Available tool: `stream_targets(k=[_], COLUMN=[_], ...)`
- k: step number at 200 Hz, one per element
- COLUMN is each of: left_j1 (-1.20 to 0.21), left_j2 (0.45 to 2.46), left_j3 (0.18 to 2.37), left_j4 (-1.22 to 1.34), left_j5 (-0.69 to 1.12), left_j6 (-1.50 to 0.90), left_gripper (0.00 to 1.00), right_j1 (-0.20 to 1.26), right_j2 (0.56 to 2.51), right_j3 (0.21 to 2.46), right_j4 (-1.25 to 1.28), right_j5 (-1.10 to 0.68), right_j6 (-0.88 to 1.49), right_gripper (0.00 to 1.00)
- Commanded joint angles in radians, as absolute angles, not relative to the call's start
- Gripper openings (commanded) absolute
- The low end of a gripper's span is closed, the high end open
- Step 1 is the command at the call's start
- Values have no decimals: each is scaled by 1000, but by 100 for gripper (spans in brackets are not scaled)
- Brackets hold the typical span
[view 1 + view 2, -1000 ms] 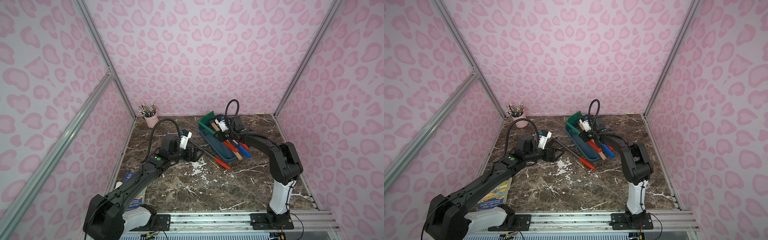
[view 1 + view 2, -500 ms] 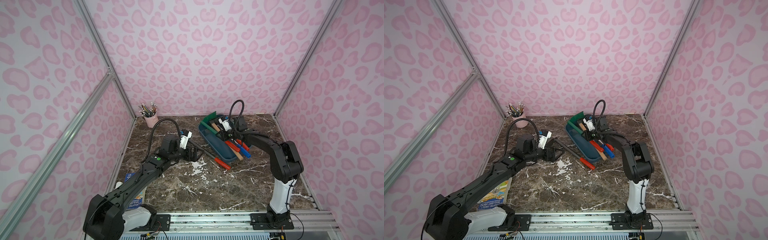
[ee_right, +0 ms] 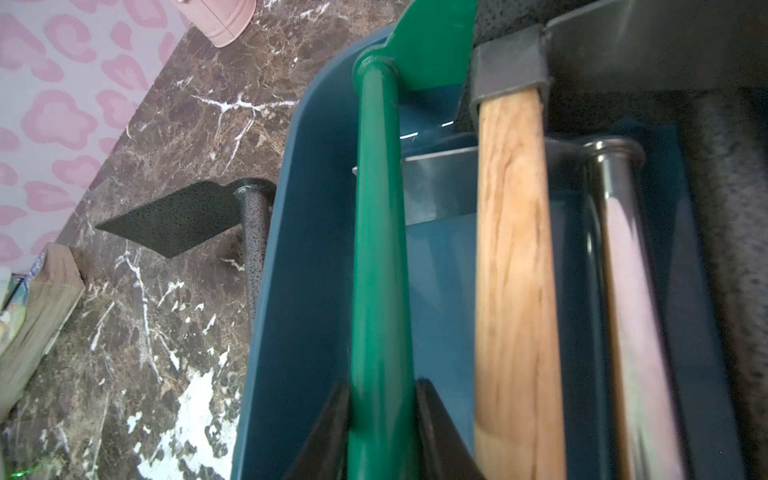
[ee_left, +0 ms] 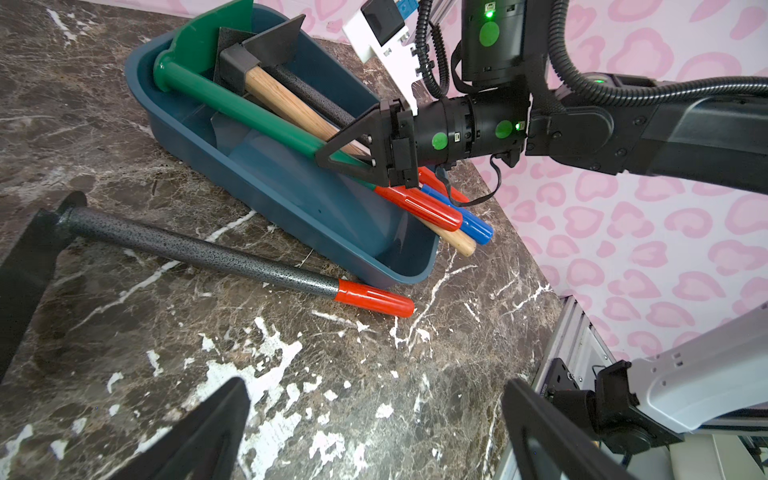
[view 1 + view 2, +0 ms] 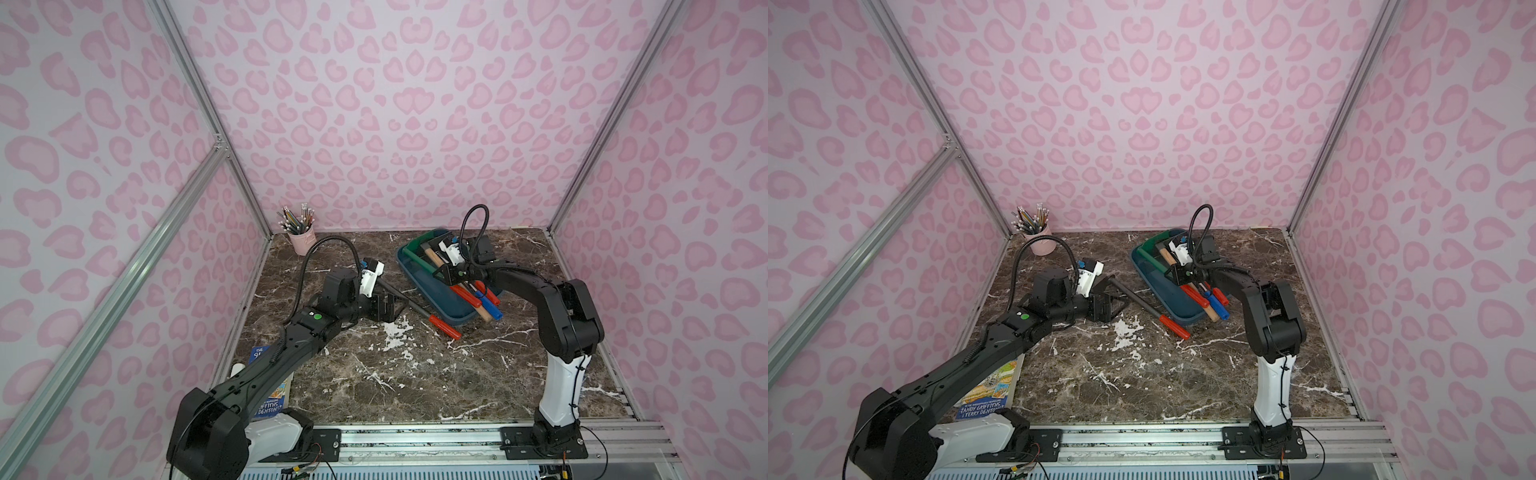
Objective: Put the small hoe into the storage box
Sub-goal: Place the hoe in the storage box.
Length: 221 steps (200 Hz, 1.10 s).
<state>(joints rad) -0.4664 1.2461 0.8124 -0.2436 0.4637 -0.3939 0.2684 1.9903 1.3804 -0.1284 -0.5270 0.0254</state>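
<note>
The small hoe (image 5: pixel 409 305) lies on the marble table beside the storage box (image 5: pixel 455 318). Its grey shaft (image 4: pixel 208 253) ends in a red handle (image 4: pixel 374 297), and its blade (image 3: pixel 178 220) is flat on the table. My left gripper (image 4: pixel 374 399) is open, with only bare marble between its fingers. It hovers beside the hoe's shaft in both top views (image 5: pixel 388 305) (image 5: pixel 1111 307). My right gripper (image 3: pixel 380 415) is shut on the green-shafted tool (image 3: pixel 376 249), low inside the dark blue box (image 4: pixel 291 195) (image 5: pixel 1167 307).
The box also holds a wooden-handled hoe (image 4: pixel 291 104) and a blue-handled tool (image 4: pixel 461 216), whose ends stick out over its near wall. A pink pencil cup (image 5: pixel 302 241) stands at the back left. A book (image 5: pixel 270 399) lies under my left arm.
My right gripper has shifted slightly over the box, still shut on the green-shafted tool. The left arm and the hoe have not moved.
</note>
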Motion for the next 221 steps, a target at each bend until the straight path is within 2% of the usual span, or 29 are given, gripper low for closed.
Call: stream_targets(k=[1, 67, 176, 221], left_j1=[-465, -465, -465, -465], left_j2=[1243, 1236, 1241, 1240], left_j3=[815, 806, 805, 802], left_j4=[-219, -219, -215, -212], left_j5=[460, 457, 457, 457], left_j6=[-388, -388, -389, -391], left_gripper=[99, 99, 99, 99], right_j1=[267, 289, 346, 367], right_j2=[2000, 2036, 2046, 2039], right_j3=[1391, 1419, 1409, 1382], right_j4=[-129, -177, -199, -194], right_j5=[-541, -486, -379, -362], right_j6=[26, 3, -9, -11], right_gripper=[0, 0, 12, 24])
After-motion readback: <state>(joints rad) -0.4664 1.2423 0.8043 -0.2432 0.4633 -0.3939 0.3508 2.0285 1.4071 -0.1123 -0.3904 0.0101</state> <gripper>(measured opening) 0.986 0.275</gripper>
